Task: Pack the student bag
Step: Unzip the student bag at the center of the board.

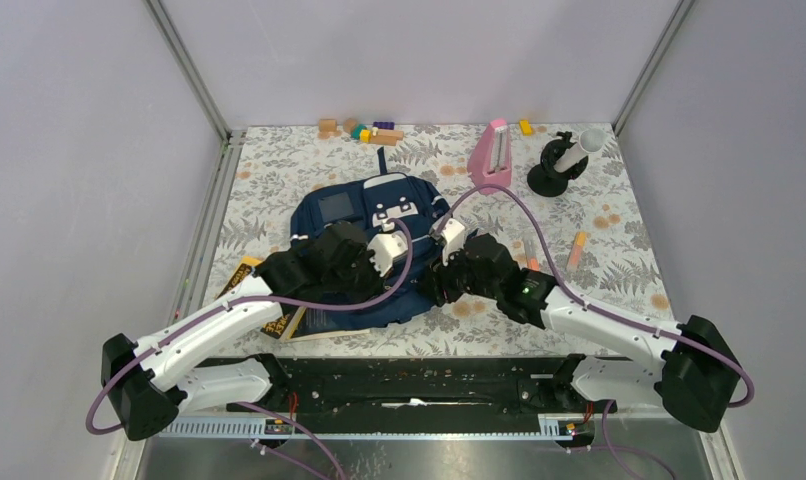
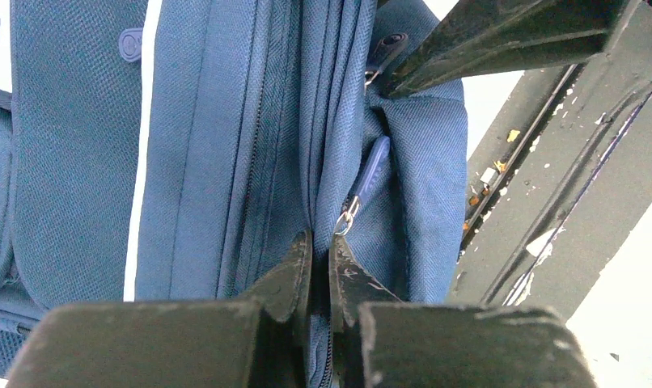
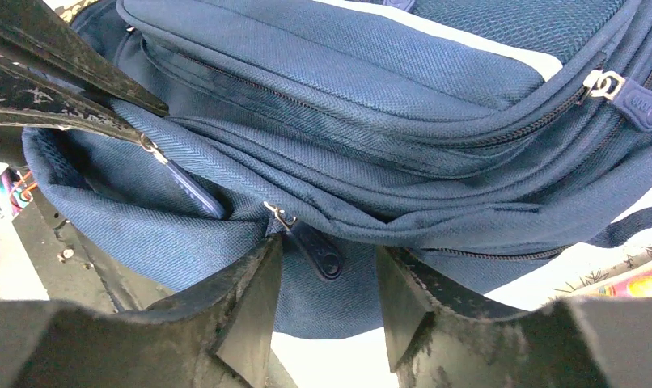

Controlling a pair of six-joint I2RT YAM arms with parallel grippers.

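Black left gripper (image 2: 319,246) is pressed tight on a fabric fold at the near edge of the student bag (image 2: 218,129). Right gripper (image 3: 328,249) stands spread around a zipper pull (image 3: 315,241) on that same edge. The bag lies on the patterned table (image 1: 619,230).

We see a fern-print table (image 1: 629,270) carrying the bag (image 1: 324,205) at its middle, a book (image 1: 279,322) poking out at the bag's near left, coloured blocks (image 1: 364,130) along the far edge, a pink box (image 1: 491,155) beside a black stand (image 1: 554,170), and an orange stick (image 1: 577,250) on the right.
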